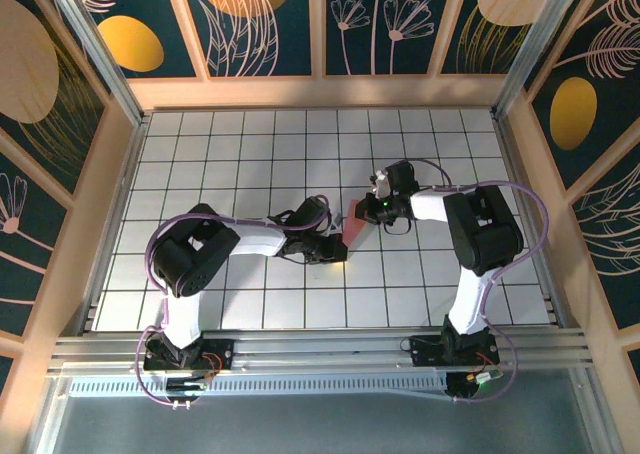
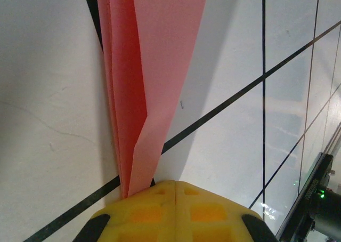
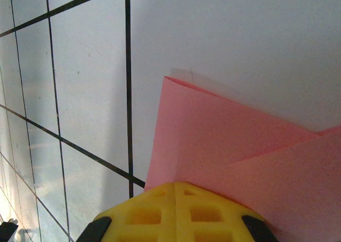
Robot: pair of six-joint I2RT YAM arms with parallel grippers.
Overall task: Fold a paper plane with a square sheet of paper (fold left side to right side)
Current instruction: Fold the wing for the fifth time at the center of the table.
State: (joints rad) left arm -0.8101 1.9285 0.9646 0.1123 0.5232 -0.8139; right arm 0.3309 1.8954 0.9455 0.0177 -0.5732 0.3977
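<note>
Folded paper (image 2: 154,66) runs lengthwise ahead of left gripper (image 2: 176,191); right gripper (image 3: 176,191) at its opposite end. Both jaws closed, tips on paper.

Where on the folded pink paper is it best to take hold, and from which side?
Probably the narrow end of the folded pink paper, by the left gripper: creased layers stack there, so it is stiffer. Come low along the table, in line with the long crease.
</note>
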